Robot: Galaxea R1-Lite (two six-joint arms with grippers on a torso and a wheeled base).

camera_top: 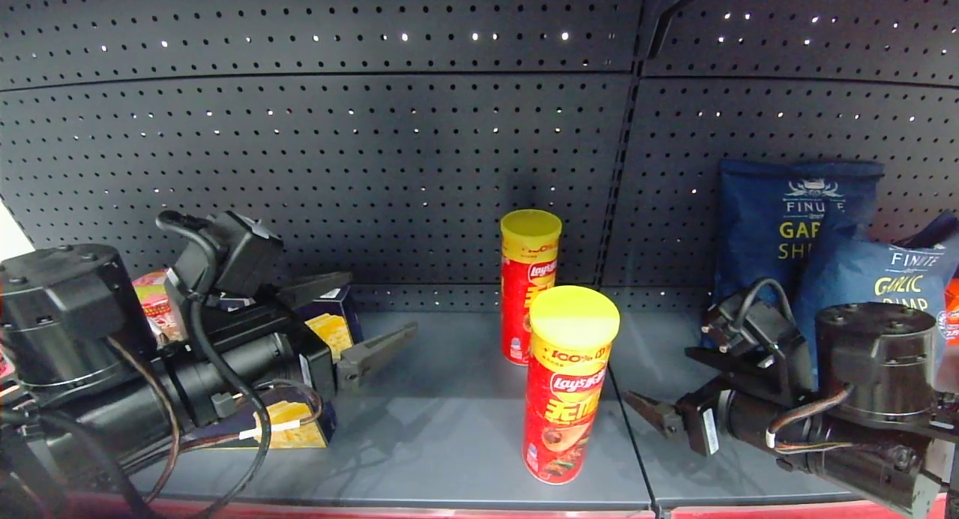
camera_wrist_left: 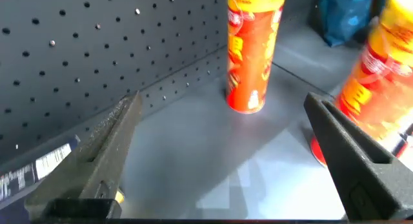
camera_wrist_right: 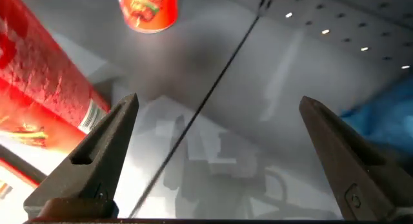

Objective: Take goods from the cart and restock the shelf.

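Two red chip cans with yellow lids stand upright on the grey shelf (camera_top: 449, 436). The front can (camera_top: 569, 384) is near the shelf's edge and the back can (camera_top: 528, 294) is close to the pegboard. My left gripper (camera_top: 382, 302) is open and holds nothing, to the left of both cans. In the left wrist view this gripper (camera_wrist_left: 222, 100) faces the back can (camera_wrist_left: 250, 50), with the front can (camera_wrist_left: 381, 75) off to one side. My right gripper (camera_top: 650, 414) sits low, just right of the front can. It (camera_wrist_right: 218, 101) is open and holds nothing, beside the front can (camera_wrist_right: 39, 88) and the back can (camera_wrist_right: 147, 8).
Blue snack bags (camera_top: 794, 219) lean against the pegboard at the right, behind my right arm. Yellow and dark cracker boxes (camera_top: 333, 328) lie under and behind my left arm. A seam (camera_top: 637, 444) divides the shelf panels. Open shelf floor lies between the left gripper and the cans.
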